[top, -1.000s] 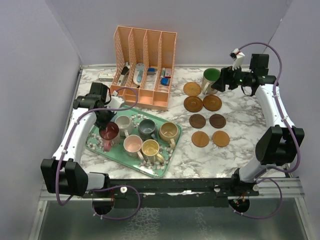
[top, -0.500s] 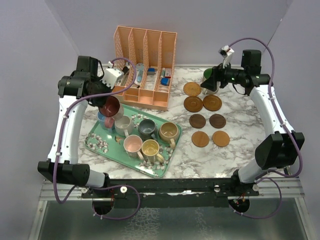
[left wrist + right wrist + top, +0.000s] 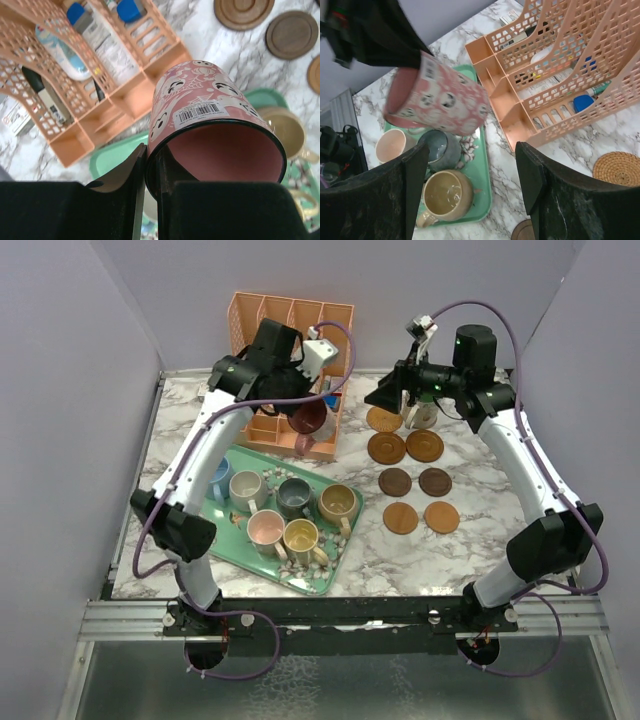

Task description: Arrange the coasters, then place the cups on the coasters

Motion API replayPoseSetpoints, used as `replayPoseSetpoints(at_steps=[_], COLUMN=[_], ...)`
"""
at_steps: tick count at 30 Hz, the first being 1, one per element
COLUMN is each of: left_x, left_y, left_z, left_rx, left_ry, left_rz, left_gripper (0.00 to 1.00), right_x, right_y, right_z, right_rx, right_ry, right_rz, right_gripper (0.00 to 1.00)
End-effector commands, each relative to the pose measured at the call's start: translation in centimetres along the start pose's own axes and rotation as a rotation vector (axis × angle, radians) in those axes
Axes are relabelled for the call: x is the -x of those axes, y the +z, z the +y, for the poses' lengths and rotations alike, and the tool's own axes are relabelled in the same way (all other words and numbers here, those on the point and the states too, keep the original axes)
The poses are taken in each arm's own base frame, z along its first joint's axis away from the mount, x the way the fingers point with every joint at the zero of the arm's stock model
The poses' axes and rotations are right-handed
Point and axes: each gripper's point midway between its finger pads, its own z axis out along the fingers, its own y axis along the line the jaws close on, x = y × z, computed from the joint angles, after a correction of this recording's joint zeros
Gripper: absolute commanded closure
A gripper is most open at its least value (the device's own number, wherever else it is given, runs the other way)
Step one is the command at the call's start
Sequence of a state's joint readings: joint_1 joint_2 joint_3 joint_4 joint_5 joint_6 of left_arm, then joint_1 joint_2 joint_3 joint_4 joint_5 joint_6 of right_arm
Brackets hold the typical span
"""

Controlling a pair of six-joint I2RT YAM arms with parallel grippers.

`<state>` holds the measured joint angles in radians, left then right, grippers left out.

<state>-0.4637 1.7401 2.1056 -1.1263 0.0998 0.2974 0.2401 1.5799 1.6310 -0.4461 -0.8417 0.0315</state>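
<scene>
Left tool [image 3: 150,167]: pinching the rim wall of a pink ceramic mug with white cartoon faces [image 3: 210,107], one finger inside and one outside
Held mug: in the air, tipped on its side, near the front of the peach plastic lattice file rack [image 3: 290,315]
Right tool [image 3: 472,150]: fingers spread wide, nothing between them, up above the far end of the coaster rows
Brown round coasters [image 3: 424,446]: seven showing, in two columns on the marble worktop [image 3: 480,490]
Mugs on tray [image 3: 293,496]: six on the green tray [image 3: 318,580], left of the coasters
Pale mug [image 3: 424,418]: at the far coasters, partly hidden by the right arm
</scene>
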Motion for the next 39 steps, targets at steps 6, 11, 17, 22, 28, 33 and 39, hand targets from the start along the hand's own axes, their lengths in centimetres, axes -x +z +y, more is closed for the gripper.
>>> replayPoseSetpoints(at_steps=[6,11,17,22,28,33,39], left_x=[9.7,11.6,13.1,12.8,12.6,12.6,12.7], left_y=[5.8,7.5,8.0,9.0,9.8,9.9,9.9], left_z=[-0.4,-0.8,-1.8,-3.0,-4.1,-4.4,-4.6], left_rx=[0.089,0.092,0.091,0.133,0.176,0.202,0.226], left_ry=[-0.109,-0.176,-0.252,-0.28,-0.299,-0.309,-0.333], left_rz=[-0.27,-0.34,-0.418,-0.414,-0.4,-0.4,-0.401], left_gripper=[1.0,1.0,1.0,1.0,1.0,1.0,1.0], right_x=[0.9,-1.2,-3.2,-3.8,-4.9,-6.3,-7.1], right_y=[1.3,1.9,2.3,2.3,2.0,2.1,1.9], right_z=[-0.5,-3.1,-4.4,-5.6,-7.8,-8.3,-9.1], right_rx=[-0.074,-0.196,-0.249,-0.308,-0.419,-0.442,-0.493], right_ry=[0.047,0.089,0.119,0.112,0.099,0.113,0.099], right_rz=[-0.042,0.006,0.042,0.051,0.082,0.106,0.12], right_gripper=[0.3,0.31,0.33,0.35,0.4,0.46,0.54])
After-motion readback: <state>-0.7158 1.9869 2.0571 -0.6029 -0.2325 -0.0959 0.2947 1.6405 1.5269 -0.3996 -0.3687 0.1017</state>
